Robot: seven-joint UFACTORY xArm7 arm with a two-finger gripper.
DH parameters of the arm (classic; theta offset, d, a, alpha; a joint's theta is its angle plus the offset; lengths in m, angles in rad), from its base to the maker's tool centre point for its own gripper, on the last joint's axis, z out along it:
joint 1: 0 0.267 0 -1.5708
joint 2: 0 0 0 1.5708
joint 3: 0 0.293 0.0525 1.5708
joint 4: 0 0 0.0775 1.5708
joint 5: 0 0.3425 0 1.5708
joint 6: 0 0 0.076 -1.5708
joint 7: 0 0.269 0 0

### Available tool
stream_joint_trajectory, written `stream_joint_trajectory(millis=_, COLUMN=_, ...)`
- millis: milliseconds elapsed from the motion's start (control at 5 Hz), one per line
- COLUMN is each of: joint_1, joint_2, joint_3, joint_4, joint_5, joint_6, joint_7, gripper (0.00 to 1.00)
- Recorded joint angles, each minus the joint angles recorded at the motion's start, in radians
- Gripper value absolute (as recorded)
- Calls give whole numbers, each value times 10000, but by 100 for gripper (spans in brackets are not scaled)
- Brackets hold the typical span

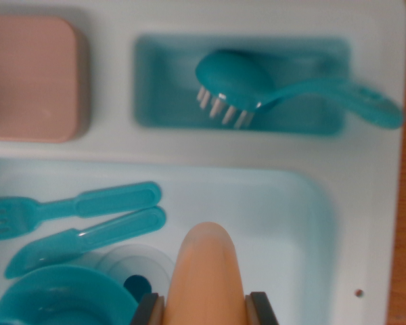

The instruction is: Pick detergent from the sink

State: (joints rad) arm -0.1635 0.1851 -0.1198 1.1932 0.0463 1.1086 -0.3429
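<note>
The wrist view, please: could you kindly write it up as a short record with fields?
held item: orange detergent bottle, between the two fingers of the hand
basin contents: teal fork, teal knife, teal bowl
upper compartment: teal dish brush, handle over the rim toward the wrist view's right
upper left: pink block
sink: pale blue

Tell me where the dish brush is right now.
The dish brush lies in the small upper compartment of the sink, toward the wrist view's right, its handle poking over the rim, right of the pink sponge.
</note>
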Motion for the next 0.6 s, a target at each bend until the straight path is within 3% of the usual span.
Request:
stream_joint_trajectory(millis=200, joint_1=0, joint_2=0, joint_3=0, joint_4=0, joint_5=0, joint_6=0, joint_7=0, gripper=100)
stream_joint_trajectory(millis=400, joint_1=4, joint_2=-109, joint_3=-6, joint_4=335, joint_5=-20, joint_6=442, joint_7=20, gripper=100)
stream_joint_trajectory(millis=600, joint_1=4, joint_2=-109, joint_3=-6, joint_4=335, joint_5=-20, joint_6=442, joint_7=20, gripper=100)
